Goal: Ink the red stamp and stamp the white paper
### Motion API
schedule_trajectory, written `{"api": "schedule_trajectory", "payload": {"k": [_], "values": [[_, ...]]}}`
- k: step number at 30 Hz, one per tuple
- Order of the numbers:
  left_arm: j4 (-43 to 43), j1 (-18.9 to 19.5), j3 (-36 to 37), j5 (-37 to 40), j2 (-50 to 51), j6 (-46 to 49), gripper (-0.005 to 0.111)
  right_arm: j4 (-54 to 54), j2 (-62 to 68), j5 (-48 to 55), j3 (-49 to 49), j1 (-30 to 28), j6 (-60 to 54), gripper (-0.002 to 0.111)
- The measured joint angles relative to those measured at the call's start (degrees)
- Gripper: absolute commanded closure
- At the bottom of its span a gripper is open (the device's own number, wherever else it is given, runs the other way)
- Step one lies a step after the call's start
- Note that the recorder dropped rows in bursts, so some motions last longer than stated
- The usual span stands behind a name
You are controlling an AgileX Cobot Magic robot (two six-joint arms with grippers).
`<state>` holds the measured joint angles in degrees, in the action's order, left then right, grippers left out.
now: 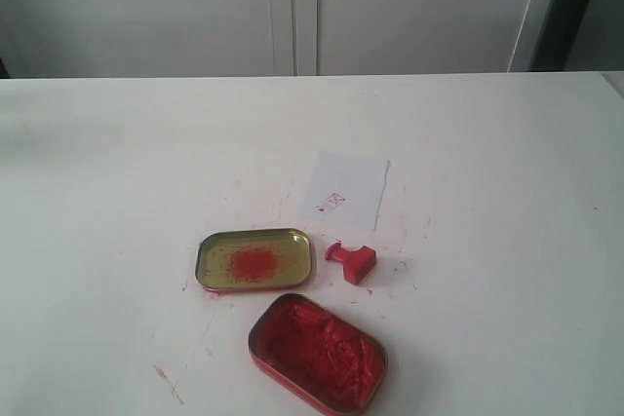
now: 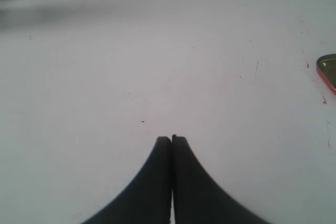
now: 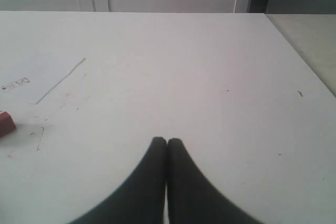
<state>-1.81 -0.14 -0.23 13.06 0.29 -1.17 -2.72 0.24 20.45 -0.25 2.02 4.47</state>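
Red stamp is tipped on its side on the table, at 6 o'clock of the white paper and 3 o'clock of the gold lid, its length running roughly 10-to-4 in the exterior view. Right gripper is pinched closed on nothing, with the stamp peeking in at its camera's edge, so I'd say that arm's nearer. Left gripper is closed and empty too, seeing only the lid
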Motion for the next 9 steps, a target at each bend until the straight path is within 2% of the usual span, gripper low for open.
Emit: {"api": "schedule_trajectory", "payload": {"k": [9], "values": [[0.0, 0.0, 0.0, -0.35, 0.0, 0.0, 0.107, 0.11, 0.0, 0.0, 0.0, 0.0, 0.0, 0.108]]}}
